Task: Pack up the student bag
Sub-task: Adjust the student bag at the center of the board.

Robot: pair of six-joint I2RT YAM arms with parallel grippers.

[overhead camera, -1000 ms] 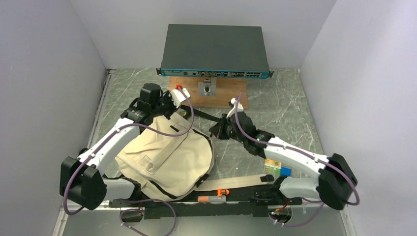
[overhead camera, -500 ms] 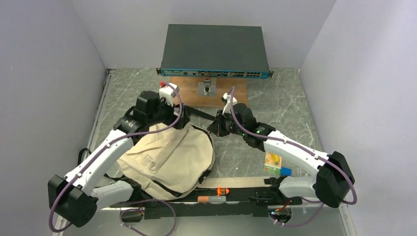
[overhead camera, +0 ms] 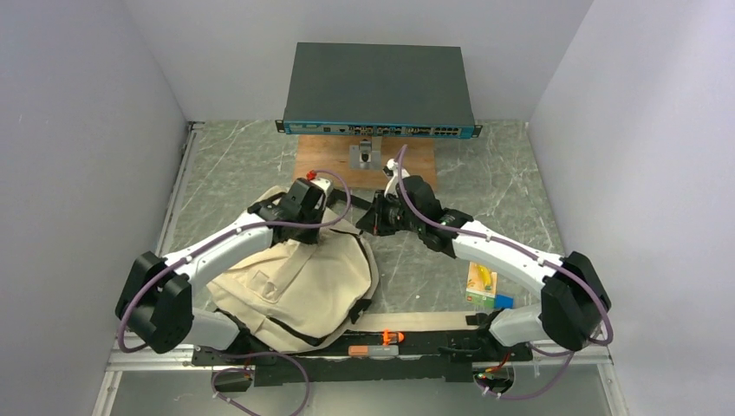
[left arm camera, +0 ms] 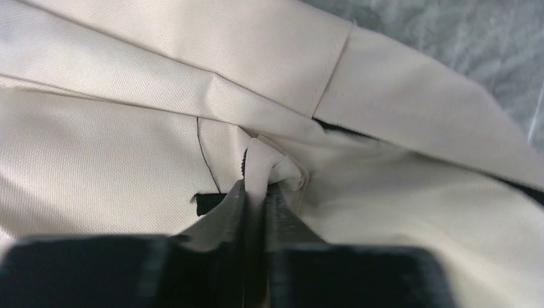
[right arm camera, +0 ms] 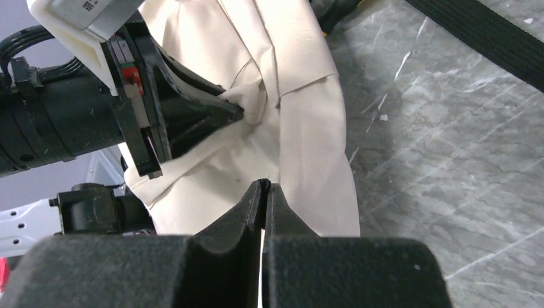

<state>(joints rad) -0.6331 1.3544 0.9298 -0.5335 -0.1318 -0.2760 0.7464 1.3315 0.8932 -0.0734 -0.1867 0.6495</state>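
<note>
Student bag [overhead camera: 295,277]: cream canvas, black trim along the seams, slumped flat and creased on the near-left part of the grey-green marbled tabletop [overhead camera: 494,191]. A wide beige strap [overhead camera: 425,321] lies along the near edge. A black strap [right arm camera: 475,32] crosses the tabletop beyond the bag's far corner.

Left fingers [left arm camera: 242,204]: clenched on a small bunched fold of the bag's cloth at its far edge. A short black tab shows just beside the pinch.

Right fingers [right arm camera: 258,196]: pressed together, tips at the cream cloth close to the left arm's pinch. Nothing can be seen between them.

Hard to make out:
- From above, the left fingertips are hidden under their wrist housing, so their grip shows only in the wrist views.
- The left arm covers the bag's near-left side.
- The bag's opening and interior cannot be seen.
- A small colourful box [overhead camera: 483,286] by the right arm is partly covered; its label is unreadable.

Far side: dark flat device [overhead camera: 379,87] behind a wooden board [overhead camera: 334,165].
</note>
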